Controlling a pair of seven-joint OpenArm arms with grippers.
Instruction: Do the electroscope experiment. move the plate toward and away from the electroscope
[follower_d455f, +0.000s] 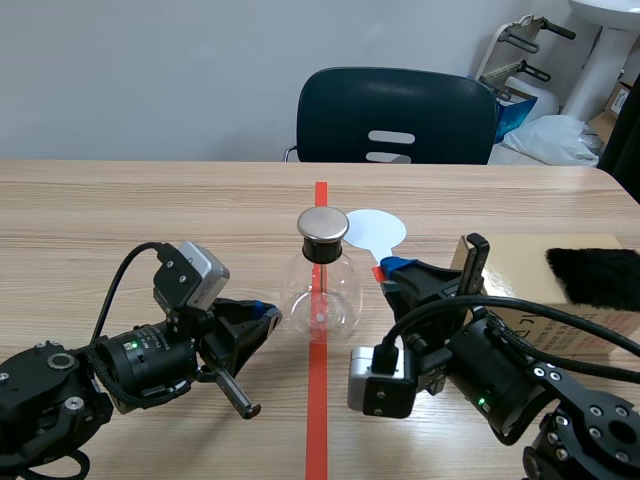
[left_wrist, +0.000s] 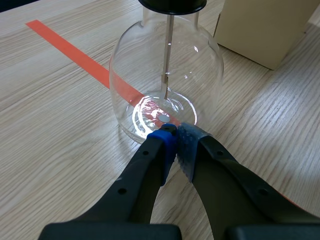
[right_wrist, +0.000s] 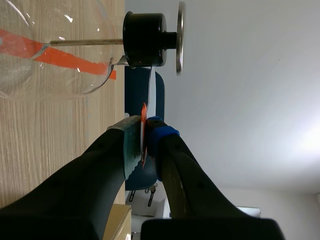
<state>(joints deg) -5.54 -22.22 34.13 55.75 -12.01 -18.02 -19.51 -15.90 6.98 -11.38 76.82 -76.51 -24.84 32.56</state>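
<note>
The pale wood-grain worktop (follower_d455f: 120, 210) carries an orange-red tape line (follower_d455f: 318, 400) running away down its middle. The scene view shows the dark moulded chair (follower_d455f: 400, 110) behind it, and a tan cardboard box (follower_d455f: 520, 265) at the right with a black furry pad (follower_d455f: 595, 272) lying on top. The electroscope (follower_d455f: 322, 285) stands upright on the tape line. It is a clear, round-bellied glass flask closed by a black stopper (right_wrist: 145, 39), which is capped with a flat shiny metal disc (follower_d455f: 323, 225). The left wrist view looks through the glass and shows a thin metal rod (left_wrist: 169, 50) hanging straight down inside from the stopper. The plate (follower_d455f: 377, 227), a thin white round disc, is held upright just beside the electroscope's metal disc, on its far right. Whether the two touch cannot be told. The right wrist view shows the plate edge-on as a white sliver. It also shows the right hand (right_wrist: 145, 136) clamped on the thin orange tab (right_wrist: 143, 120) at the plate's lower end. The left hand (left_wrist: 175, 145) lies low on the worktop with its fingers pressed together on nothing, tips right at the flask's base.
</note>
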